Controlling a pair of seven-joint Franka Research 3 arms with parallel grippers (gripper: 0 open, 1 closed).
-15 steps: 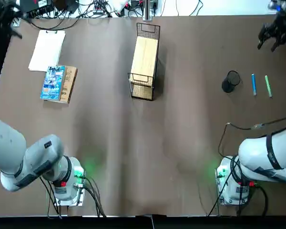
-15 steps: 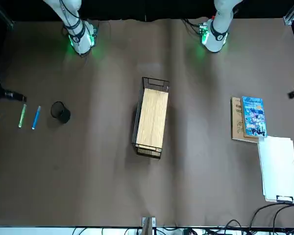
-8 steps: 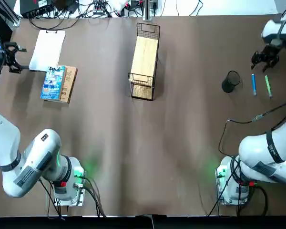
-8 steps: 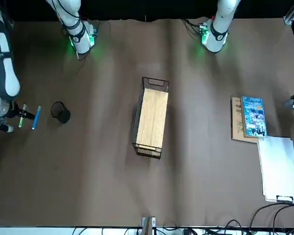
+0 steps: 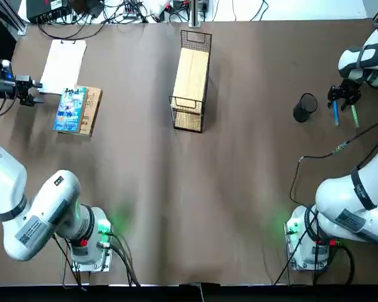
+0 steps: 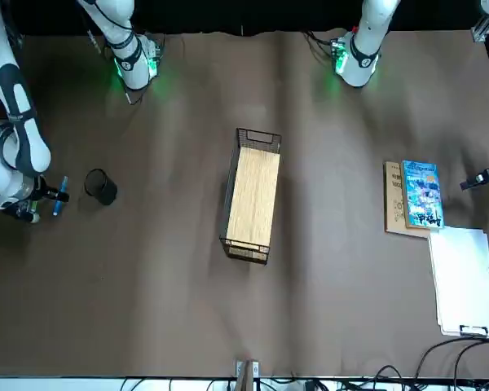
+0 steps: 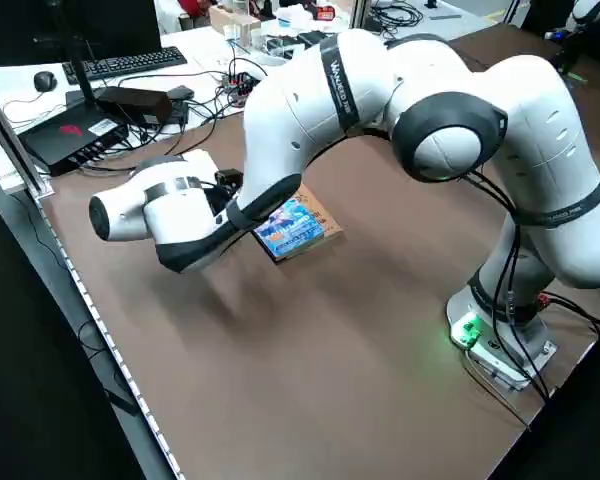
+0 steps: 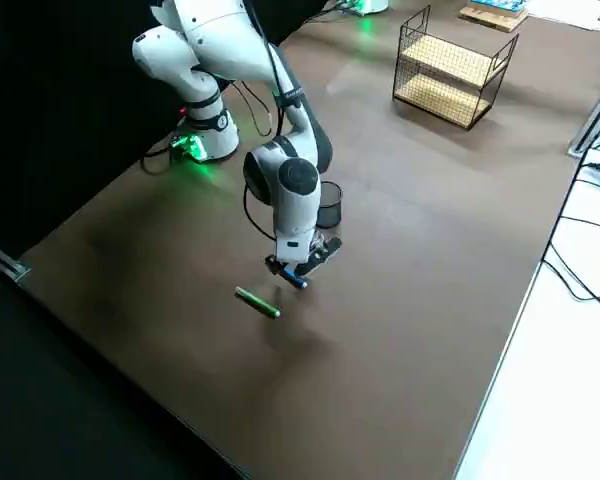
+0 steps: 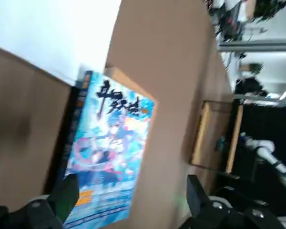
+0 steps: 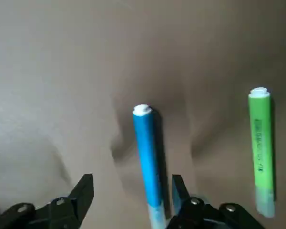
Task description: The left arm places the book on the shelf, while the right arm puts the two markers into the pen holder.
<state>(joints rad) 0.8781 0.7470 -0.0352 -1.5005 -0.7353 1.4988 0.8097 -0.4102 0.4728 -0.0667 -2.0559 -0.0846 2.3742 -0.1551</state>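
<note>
The light-blue book (image 5: 69, 109) lies on a tan book at the table's left, also seen as the book (image 9: 109, 157) in the left wrist view. My left gripper (image 5: 26, 94) hovers open just left of it. The shelf (image 5: 191, 80) stands at the back centre. At the right, the pen holder (image 5: 304, 107) stands beside the blue marker (image 5: 335, 112) and the green marker (image 5: 354, 114). My right gripper (image 10: 131, 191) is low and open, its fingers either side of the blue marker (image 10: 148, 157); the green marker (image 10: 260, 148) lies beside it.
A tan book (image 5: 91, 111) lies under the blue one. White paper on a clipboard (image 5: 62, 65) sits just behind them. Cables (image 5: 132, 9) run along the table's back edge, and a cable (image 5: 315, 165) trails near the right arm.
The right gripper came down from the far right edge onto the blue marker. The left gripper swung in from the table's left edge to just beside the book.
</note>
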